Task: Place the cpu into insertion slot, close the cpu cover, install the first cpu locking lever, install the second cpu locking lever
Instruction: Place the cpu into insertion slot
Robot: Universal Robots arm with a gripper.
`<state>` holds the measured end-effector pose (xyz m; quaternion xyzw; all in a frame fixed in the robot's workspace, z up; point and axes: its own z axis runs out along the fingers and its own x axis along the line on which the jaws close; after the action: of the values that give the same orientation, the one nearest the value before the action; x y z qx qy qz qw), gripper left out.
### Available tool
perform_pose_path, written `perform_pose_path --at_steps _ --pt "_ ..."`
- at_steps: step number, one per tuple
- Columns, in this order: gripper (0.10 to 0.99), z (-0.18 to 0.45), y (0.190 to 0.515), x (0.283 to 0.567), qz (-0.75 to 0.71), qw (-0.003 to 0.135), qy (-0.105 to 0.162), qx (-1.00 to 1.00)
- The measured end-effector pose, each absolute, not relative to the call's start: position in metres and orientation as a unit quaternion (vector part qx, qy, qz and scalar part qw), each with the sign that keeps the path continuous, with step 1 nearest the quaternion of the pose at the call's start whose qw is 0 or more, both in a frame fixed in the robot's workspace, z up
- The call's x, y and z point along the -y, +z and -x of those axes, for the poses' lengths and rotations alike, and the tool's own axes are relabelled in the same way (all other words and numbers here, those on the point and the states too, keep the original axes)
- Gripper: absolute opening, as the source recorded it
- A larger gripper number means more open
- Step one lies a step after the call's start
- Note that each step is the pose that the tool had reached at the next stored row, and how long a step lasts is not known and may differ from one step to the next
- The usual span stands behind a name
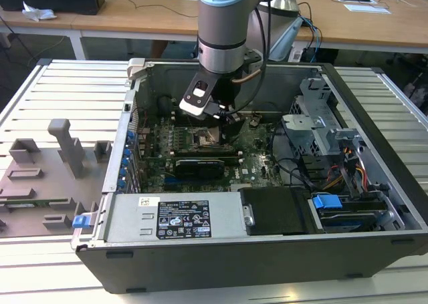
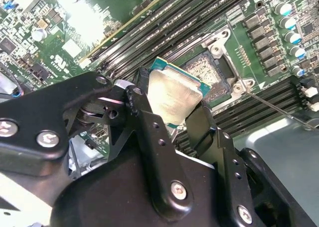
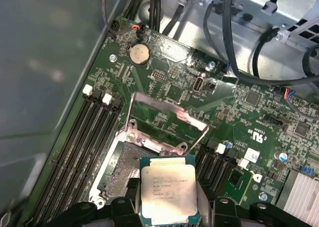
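A robot arm reaches down into an open computer case [image 1: 221, 257], its gripper [image 2: 172, 106] clenched on the cpu [image 3: 168, 192], one black finger [image 2: 142, 100] pressed against each of two opposite edges. In both wrist views the chip hangs at the edge of the bare insertion slot [image 3: 124, 162], with the cpu cover [image 3: 158, 143] tilted up beyond it in the first. Small print marks the chip's silver top and a white label [image 1: 182, 218] on the case, too fine to read; the case lies on a pale slatted metal table [image 1: 60, 83], with wooden desks [image 1: 134, 17] beyond and grey blocks [image 1: 63, 147] at the exterior view's left.
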<state>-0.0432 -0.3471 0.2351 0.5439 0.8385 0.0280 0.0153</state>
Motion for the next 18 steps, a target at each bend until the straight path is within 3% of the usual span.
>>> perform_pose_path --at_steps 18 --pt "0.541 0.0478 0.2342 0.3472 -0.587 0.022 0.02 -0.809"
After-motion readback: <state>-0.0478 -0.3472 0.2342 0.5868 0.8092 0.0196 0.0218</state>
